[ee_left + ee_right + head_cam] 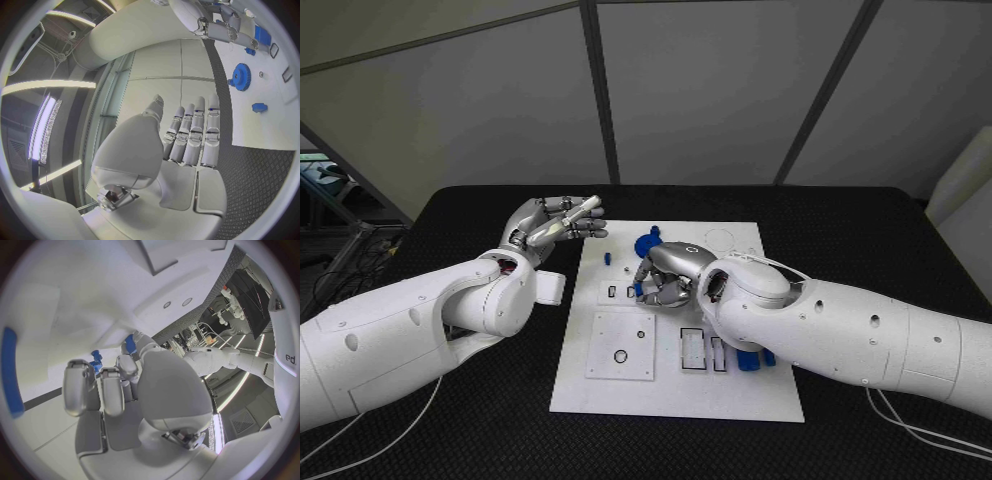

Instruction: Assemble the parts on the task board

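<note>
The black table (877, 240) carries the white task board (733, 390) in its middle, lying flat between the two arms. Square and slotted recesses mark the board's near half, and a white block (620, 346) sits there.

The left hand (557, 226) hovers over the table just beside the board's far left corner, palm up, fingers (195, 135) stretched out side by side and grasping nothing (the left wrist view shows them straight and bare).

The right hand (671, 275) is down over the middle of the board, fingers (80, 385) curled over small blue parts (97, 360); whether it actually grips one I cannot tell.

A blue gear (241, 76) stands on the board's far end, just beyond the right hand. More blue pieces (759, 358) lie by the right forearm.

No writing on the board is readable.
</note>
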